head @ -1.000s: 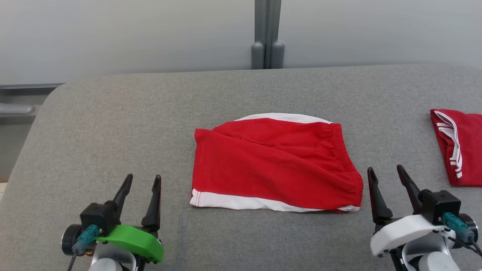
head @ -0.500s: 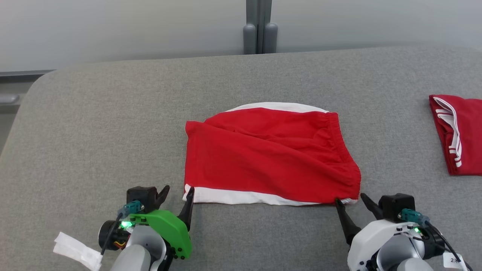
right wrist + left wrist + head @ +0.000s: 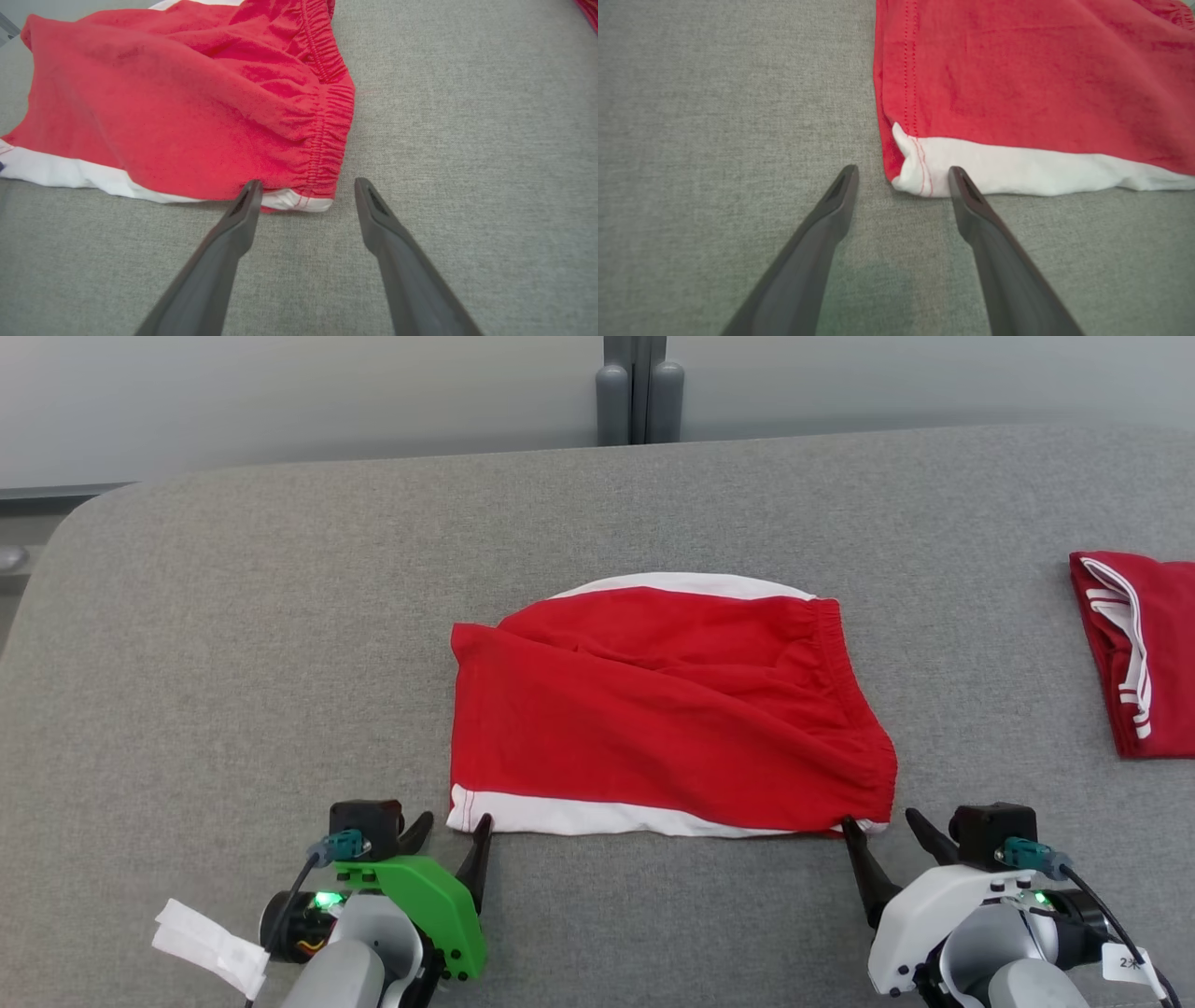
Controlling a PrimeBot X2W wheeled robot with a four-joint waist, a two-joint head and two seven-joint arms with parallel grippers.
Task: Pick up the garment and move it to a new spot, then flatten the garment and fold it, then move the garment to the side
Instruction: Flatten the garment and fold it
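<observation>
Shorts (image 3: 667,709) are lying at table (image 3: 233,663) centre, apparently folded. L gripper (image 3: 456,819) is hovering spread at their 7 o'clock corner, R gripper (image 3: 878,818) spread at 5. Risk: closing shallow, catching top layer only, fold opening.

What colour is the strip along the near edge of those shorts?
White strip on red shorts; clearest in left wrist view.

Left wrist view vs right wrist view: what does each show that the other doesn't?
Left wrist view: the stitched side hem and near left corner of the red garment, between the open left tool tips. Right wrist view: the gathered elastic waistband corner between the open right tool tips, plus a sliver of a second red garment at the top right. Both: red cloth, the white band along its near edge, the grey surface, nothing gripped.
</observation>
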